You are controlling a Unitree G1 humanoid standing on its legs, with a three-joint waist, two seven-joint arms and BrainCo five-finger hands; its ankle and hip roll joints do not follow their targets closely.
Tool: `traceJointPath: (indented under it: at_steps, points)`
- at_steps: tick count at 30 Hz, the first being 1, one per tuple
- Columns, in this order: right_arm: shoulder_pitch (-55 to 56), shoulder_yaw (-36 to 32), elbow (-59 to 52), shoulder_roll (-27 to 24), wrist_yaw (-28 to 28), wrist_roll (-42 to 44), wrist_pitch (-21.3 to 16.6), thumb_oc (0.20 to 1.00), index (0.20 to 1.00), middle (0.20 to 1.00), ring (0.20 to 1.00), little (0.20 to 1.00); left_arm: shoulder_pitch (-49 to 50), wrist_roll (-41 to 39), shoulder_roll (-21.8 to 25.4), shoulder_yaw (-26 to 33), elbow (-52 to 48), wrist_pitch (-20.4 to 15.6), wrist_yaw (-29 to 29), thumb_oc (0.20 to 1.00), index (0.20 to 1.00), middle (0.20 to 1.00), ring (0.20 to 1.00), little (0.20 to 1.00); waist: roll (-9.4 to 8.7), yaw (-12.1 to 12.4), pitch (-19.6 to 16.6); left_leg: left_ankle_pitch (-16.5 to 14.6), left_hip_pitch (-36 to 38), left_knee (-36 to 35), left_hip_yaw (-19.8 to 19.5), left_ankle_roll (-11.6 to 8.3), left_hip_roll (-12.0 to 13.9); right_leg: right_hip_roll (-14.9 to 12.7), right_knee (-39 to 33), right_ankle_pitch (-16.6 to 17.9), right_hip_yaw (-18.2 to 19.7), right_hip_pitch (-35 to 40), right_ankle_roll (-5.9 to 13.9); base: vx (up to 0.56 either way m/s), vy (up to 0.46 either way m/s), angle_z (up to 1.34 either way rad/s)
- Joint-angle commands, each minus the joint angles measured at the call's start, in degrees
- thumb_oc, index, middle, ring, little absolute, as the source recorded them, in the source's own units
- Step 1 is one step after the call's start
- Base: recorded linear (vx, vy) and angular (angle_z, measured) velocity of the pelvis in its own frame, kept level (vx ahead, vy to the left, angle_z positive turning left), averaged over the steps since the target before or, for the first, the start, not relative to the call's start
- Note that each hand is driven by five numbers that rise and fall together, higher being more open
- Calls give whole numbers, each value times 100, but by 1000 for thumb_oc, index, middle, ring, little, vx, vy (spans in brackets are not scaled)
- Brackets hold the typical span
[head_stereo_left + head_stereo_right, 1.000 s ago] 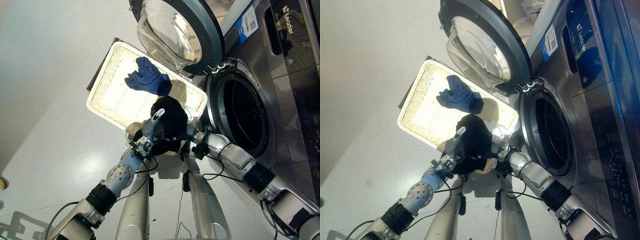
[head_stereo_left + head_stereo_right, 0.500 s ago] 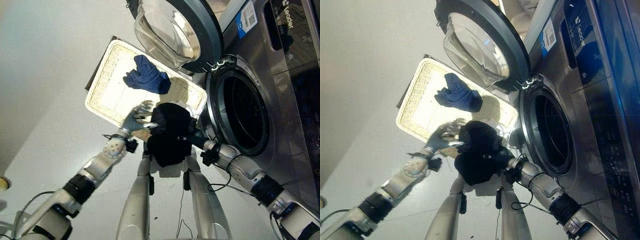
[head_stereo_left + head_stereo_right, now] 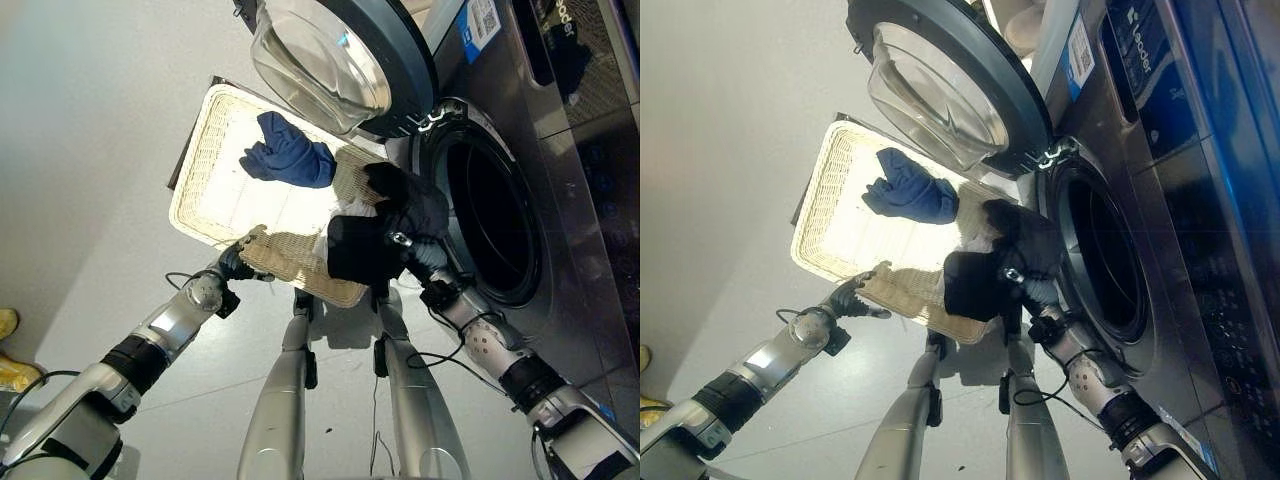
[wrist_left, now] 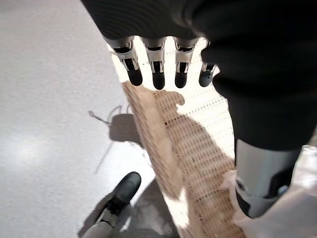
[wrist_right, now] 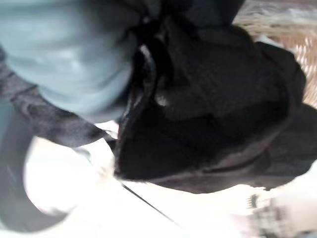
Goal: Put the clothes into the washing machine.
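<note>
Between basket and drum, your right hand (image 3: pixel 418 252) carries the black garment (image 3: pixel 372 235) bunched just outside the open washing machine (image 3: pixel 500 215); its fingers are buried in the cloth, so you cannot tell their state. Your left hand (image 3: pixel 240 262) moves above the near rim of the wicker basket (image 3: pixel 215 190) on the floor, fingers (image 4: pixel 157 74) straight and relaxed, holding nothing. One blue garment (image 3: pixel 290 155) lies in the basket, under the swung-open door (image 3: pixel 335 60).
</note>
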Motion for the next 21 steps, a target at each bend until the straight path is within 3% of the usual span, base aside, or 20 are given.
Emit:
traceJointPath:
  at_steps: [1,3,4,5,6,9,10,12,13,14,15,16,18,20,21]
  points:
    - [173,-330,-220,150,320,1967,-684,200,200,200,200,200,244,-766,-439,231,307,-574,615,1000,1000,1000,1000,1000,321,-265,-122,-376,-179,465,302,37,-546,51,208,-332,-239,-37,328,30,8,-8]
    - [179,-469,-72,251,384,2419,-853,200,200,200,200,200,309,-907,-505,297,395,-781,749,1000,1000,1000,1000,1000,365,-263,-122,-372,-164,443,327,37,-544,44,198,-334,-231,-30,326,19,-5,-9]
    - [140,-867,68,436,367,3254,-1374,200,200,200,200,200,478,-1191,-635,474,529,-1137,998,1000,1000,1000,1000,1000,461,-251,-122,-371,-133,410,378,33,-545,24,186,-338,-223,-25,333,18,-9,-8]
    - [140,-867,68,436,367,3254,-1374,200,200,200,200,200,478,-1191,-635,474,529,-1137,998,1000,1000,1000,1000,1000,461,-251,-122,-371,-133,410,378,33,-545,24,186,-338,-223,-25,333,43,-45,-9]
    - [48,-1454,23,665,46,3254,-2069,200,200,200,200,200,663,-1398,-736,654,689,-1494,1058,1000,1000,1000,1000,1000,548,-220,-122,-382,-111,396,391,29,-546,-18,178,-346,-243,1,343,36,-54,-1]
    - [-337,-2090,-69,663,-525,3254,-2845,200,200,200,200,200,808,-1475,-848,758,915,-1738,988,1000,1000,1000,1000,1000,626,-175,-122,-387,-72,370,385,23,-554,-59,154,-341,-284,43,356,20,-68,-1]
    - [-724,-2485,-57,514,-913,3254,-3356,200,200,200,200,200,863,-1487,-917,816,1103,-1861,889,1000,1000,1000,1000,1000,663,-145,-122,-362,-123,382,399,13,-552,-89,140,-293,-308,8,365,19,-84,-1]
    - [-859,-2621,-16,431,-1076,3254,-3567,200,200,200,200,200,881,-1460,-945,832,1170,-1892,845,1000,1000,1000,1000,1000,673,-135,-122,-369,-128,389,404,10,-551,-97,140,-291,-316,6,371,13,-56,-1]
    - [-1115,-2881,109,256,-1301,3254,-3879,200,200,200,200,200,954,-1407,-995,832,1270,-1923,785,1000,1000,1000,1000,1000,682,-119,-122,-418,-82,403,405,0,-548,-115,144,-326,-335,54,388,1,-77,-1]
    - [-1695,-3286,435,-281,-1703,3254,-4293,200,200,200,200,200,1075,-1416,-1048,814,1358,-2041,746,1000,1000,1000,1000,1000,712,-93,-122,-408,-153,433,409,-1,-550,-125,128,-277,-333,5,390,17,-72,-1]
    - [-1695,-3286,435,-281,-1703,3254,-4293,200,200,200,200,200,1075,-1416,-1048,814,1358,-2041,746,1000,1000,1000,1000,1000,712,-93,-122,-408,-153,433,409,-1,-550,-125,128,-277,-333,5,390,14,-54,1]
    - [-1966,-3582,684,-691,-1829,3254,-4690,200,200,200,200,200,1233,-1393,-1061,787,1366,-2115,709,1000,1000,1000,1000,1000,740,-82,-122,-443,-152,454,399,-3,-551,-117,138,-291,-319,5,399,48,-20,-2]
    - [-2106,-3788,727,-910,-1933,3254,-4899,200,200,200,200,200,1299,-1415,-1022,784,1335,-2128,665,1000,1000,1000,1000,1000,752,-82,-122,-439,-197,468,388,-2,-557,-107,144,-272,-293,-36,402,23,-32,-6]
    - [-2221,-4053,457,-1228,-2256,3254,-5462,200,200,200,200,200,1382,-1425,-897,766,1233,-2054,560,1000,1000,1000,1000,1000,736,-112,-122,-444,-247,470,382,7,-560,-87,123,-234,-255,-89,421,2,-41,-8]
    - [-2225,-4077,368,-1248,-2284,3254,-5562,200,200,200,200,200,1390,-1434,-881,762,1219,-2045,552,1000,1000,1000,1000,1000,732,-116,-122,-443,-249,467,383,9,-561,-82,114,-227,-248,-92,421,25,-23,-4]
